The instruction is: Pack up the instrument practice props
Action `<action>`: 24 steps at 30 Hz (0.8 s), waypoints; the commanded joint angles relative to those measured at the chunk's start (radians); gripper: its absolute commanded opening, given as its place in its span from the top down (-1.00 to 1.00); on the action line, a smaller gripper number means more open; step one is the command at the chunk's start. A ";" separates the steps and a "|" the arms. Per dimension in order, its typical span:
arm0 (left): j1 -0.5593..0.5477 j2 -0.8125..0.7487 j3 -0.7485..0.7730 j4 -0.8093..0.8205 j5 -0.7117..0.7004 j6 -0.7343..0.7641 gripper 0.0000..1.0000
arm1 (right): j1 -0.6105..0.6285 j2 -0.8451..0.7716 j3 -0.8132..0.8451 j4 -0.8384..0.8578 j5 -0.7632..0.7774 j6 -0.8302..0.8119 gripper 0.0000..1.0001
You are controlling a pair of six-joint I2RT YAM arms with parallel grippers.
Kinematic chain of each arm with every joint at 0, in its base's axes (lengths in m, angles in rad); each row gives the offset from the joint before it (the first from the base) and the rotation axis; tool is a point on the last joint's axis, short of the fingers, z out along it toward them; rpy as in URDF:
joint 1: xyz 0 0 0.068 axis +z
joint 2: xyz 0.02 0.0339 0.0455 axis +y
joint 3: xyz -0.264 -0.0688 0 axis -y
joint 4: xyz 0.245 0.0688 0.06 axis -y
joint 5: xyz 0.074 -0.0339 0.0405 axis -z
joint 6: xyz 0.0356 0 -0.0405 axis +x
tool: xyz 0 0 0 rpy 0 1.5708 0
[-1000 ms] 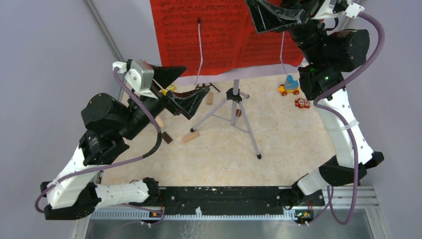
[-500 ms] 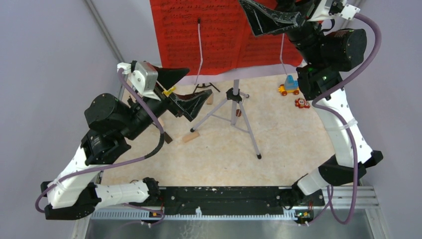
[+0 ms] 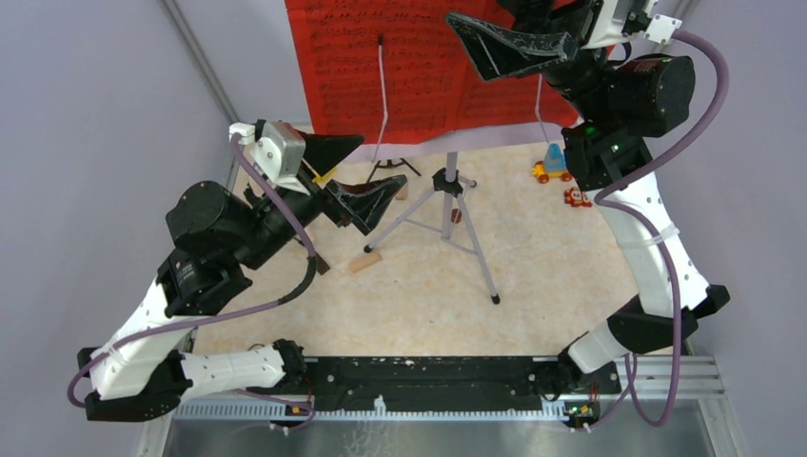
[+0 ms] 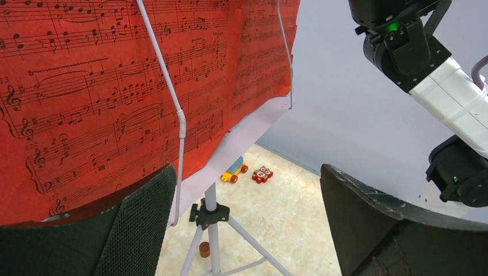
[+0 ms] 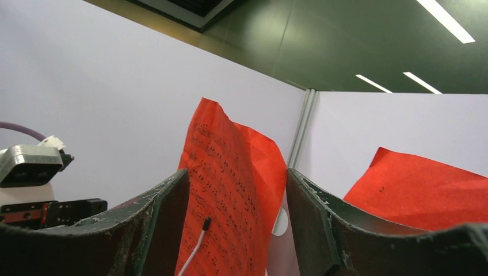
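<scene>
The red sheet-music pages [image 3: 400, 67] stand on the white music desk [image 3: 419, 145] atop the silver tripod [image 3: 447, 181]. They fill the upper left of the left wrist view [image 4: 103, 86], held by white wire arms [image 4: 179, 123]. My right gripper [image 3: 481, 19] is open, high at the pages' top edge. In its wrist view [image 5: 237, 178] the red page [image 5: 236, 201] shows between its fingers; I cannot tell if they touch. My left gripper [image 3: 381, 160] is open and empty, left of the tripod, facing the desk's lower lip [image 4: 241, 138]. A small black tripod [image 3: 395, 167] peeks out behind it. No microphones show.
Two toy cars [image 3: 552, 164] [image 3: 577, 197] sit at the back right, also in the left wrist view [image 4: 235, 169]. A tan block [image 3: 364, 262] and a dark block [image 3: 319, 264] lie left of the tripod legs. A brown peg [image 3: 456, 216] is under the tripod.
My right gripper has edged slightly left at the top of the red pages. My left gripper has barely moved.
</scene>
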 commanded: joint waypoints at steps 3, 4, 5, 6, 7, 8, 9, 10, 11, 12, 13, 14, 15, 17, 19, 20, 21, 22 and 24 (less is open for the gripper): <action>-0.003 -0.012 -0.015 0.055 -0.007 -0.010 -0.97 | 0.015 -0.042 -0.033 0.079 -0.055 0.045 -0.21; -0.003 -0.014 -0.017 0.057 -0.007 -0.011 -0.97 | 0.015 -0.051 -0.054 0.083 -0.055 0.045 -0.21; -0.003 -0.015 -0.020 0.058 -0.006 -0.013 -0.97 | 0.016 -0.061 -0.071 0.088 -0.052 0.045 -0.21; -0.003 -0.017 -0.023 0.060 -0.008 -0.014 -0.97 | 0.015 -0.071 -0.089 0.094 -0.050 0.044 -0.20; -0.002 -0.018 -0.024 0.063 -0.008 -0.014 -0.97 | 0.015 -0.082 -0.112 0.101 -0.045 0.041 -0.20; -0.003 -0.018 -0.024 0.062 -0.008 -0.015 -0.97 | 0.016 -0.093 -0.133 0.106 -0.039 0.039 -0.20; -0.003 -0.017 -0.025 0.064 -0.009 -0.016 -0.97 | 0.015 -0.105 -0.156 0.111 -0.034 0.036 -0.20; -0.002 -0.019 -0.025 0.065 -0.011 -0.015 -0.97 | 0.015 -0.115 -0.176 0.115 -0.029 0.033 -0.20; -0.003 -0.017 -0.025 0.064 -0.012 -0.016 -0.97 | 0.016 -0.126 -0.196 0.116 -0.023 0.030 -0.20; -0.002 -0.016 -0.025 0.063 -0.014 -0.015 -0.97 | 0.014 -0.134 -0.212 0.115 -0.018 0.026 -0.19; -0.003 -0.016 -0.023 0.061 -0.017 -0.016 -0.97 | 0.016 -0.141 -0.226 0.112 -0.015 0.021 -0.19; -0.002 -0.015 -0.022 0.060 -0.021 -0.017 -0.97 | 0.015 -0.148 -0.239 0.110 -0.012 0.016 -0.18; -0.003 -0.012 -0.020 0.059 -0.023 -0.019 -0.97 | 0.016 -0.154 -0.251 0.108 -0.009 0.013 -0.16; -0.003 -0.010 -0.017 0.060 -0.028 -0.020 -0.97 | 0.016 -0.165 -0.273 0.108 -0.006 0.011 -0.11; -0.003 -0.007 -0.010 0.061 -0.041 -0.021 -0.97 | 0.016 -0.171 -0.289 0.102 -0.010 0.011 -0.06; -0.003 -0.006 -0.008 0.065 -0.061 -0.028 -0.97 | 0.015 -0.172 -0.292 0.094 -0.014 0.011 -0.02; -0.002 -0.007 -0.005 0.072 -0.090 -0.037 -0.97 | 0.016 -0.171 -0.293 0.083 -0.017 0.011 0.03; -0.003 -0.009 -0.005 0.081 -0.113 -0.042 -0.97 | 0.015 -0.171 -0.296 0.075 -0.019 0.010 0.07; -0.004 -0.011 -0.003 0.100 -0.136 -0.042 -0.97 | 0.015 -0.171 -0.303 0.063 -0.020 0.008 0.21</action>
